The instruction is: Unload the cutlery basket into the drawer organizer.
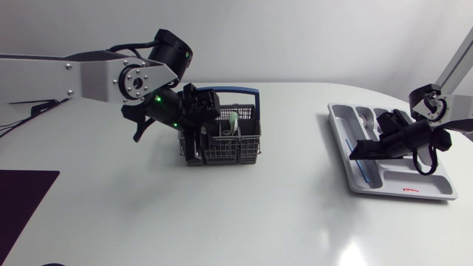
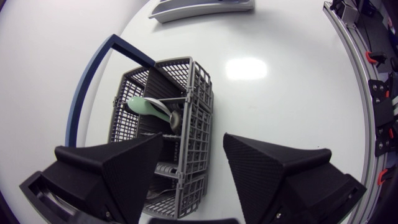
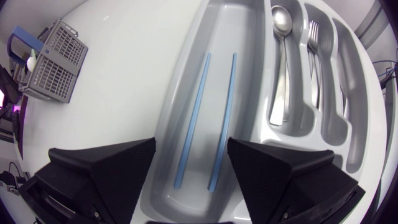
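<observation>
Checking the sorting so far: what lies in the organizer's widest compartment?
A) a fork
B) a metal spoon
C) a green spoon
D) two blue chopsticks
D: the right wrist view shows two blue chopsticks lying side by side in the drawer organizer's wide compartment; the metal spoon and fork sit in narrower slots beside it.

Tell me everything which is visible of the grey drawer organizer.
The drawer organizer is a light grey tray, plastic by its look, lying flat on the white table at my right side. It has several long compartments. The widest holds two blue chopsticks, parallel and apart; the next a metal spoon, the next a fork. The right claw hangs over the wide compartment, open.
</observation>
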{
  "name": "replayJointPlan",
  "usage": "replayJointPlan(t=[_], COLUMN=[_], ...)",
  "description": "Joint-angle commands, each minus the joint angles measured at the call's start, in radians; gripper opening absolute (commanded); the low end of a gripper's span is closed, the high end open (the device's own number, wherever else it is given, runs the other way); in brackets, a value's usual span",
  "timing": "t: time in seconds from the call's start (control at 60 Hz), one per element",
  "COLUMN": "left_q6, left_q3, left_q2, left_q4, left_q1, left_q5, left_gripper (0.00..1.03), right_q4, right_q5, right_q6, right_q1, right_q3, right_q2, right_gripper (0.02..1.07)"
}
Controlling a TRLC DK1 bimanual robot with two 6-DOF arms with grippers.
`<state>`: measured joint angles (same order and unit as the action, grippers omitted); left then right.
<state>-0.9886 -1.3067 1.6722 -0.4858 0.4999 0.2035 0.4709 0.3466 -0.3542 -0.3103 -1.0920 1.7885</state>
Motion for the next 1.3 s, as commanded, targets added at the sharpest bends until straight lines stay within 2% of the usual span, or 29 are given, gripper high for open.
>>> replayJointPlan(t=[0.0, 0.1, 0.283, 0.433, 0.683, 0.933, 1.217, 1.283], left_q6=[-0.016, -0.005, 0.013, 0.021, 0.018, 0.010, 0.010, 0.013], left_q3=[-0.049, -0.088, -0.203, -0.263, -0.301, -0.345, -0.384, -0.398], left_q2=[0.037, 0.072, 0.146, 0.196, 0.242, 0.294, 0.328, 0.336], left_q4=[-0.010, -0.022, -0.096, -0.137, -0.171, -0.214, -0.247, -0.258], left_q1=[0.009, 0.017, 0.017, 0.015, 0.012, -0.012, -0.031, -0.034], left_q5=[0.001, 0.002, 0.033, 0.050, 0.050, 0.048, 0.050, 0.050], left_gripper=[0.68, 0.68, 0.59, 0.46, 0.34, 0.26, 0.24, 0.21], right_q4=[-0.017, -0.026, -0.071, -0.087, -0.133, -0.141, -0.153, -0.155], right_q5=[0.017, 0.035, 0.045, 0.057, 0.057, 0.057, 0.057, 0.057], right_q6=[-0.031, -0.037, -0.037, -0.038, -0.038, -0.046, -0.048, -0.049], right_q1=[0.023, 0.043, 0.069, 0.077, 0.088, 0.088, 0.088, 0.089], right_q3=[0.046, 0.083, 0.152, 0.176, 0.210, 0.219, 0.239, 0.241], right_q2=[-0.077, -0.121, -0.172, -0.196, -0.193, -0.195, -0.199, -0.199], right_gripper=[0.95, 0.95, 0.95, 0.95, 0.95, 0.95, 0.95, 0.95])
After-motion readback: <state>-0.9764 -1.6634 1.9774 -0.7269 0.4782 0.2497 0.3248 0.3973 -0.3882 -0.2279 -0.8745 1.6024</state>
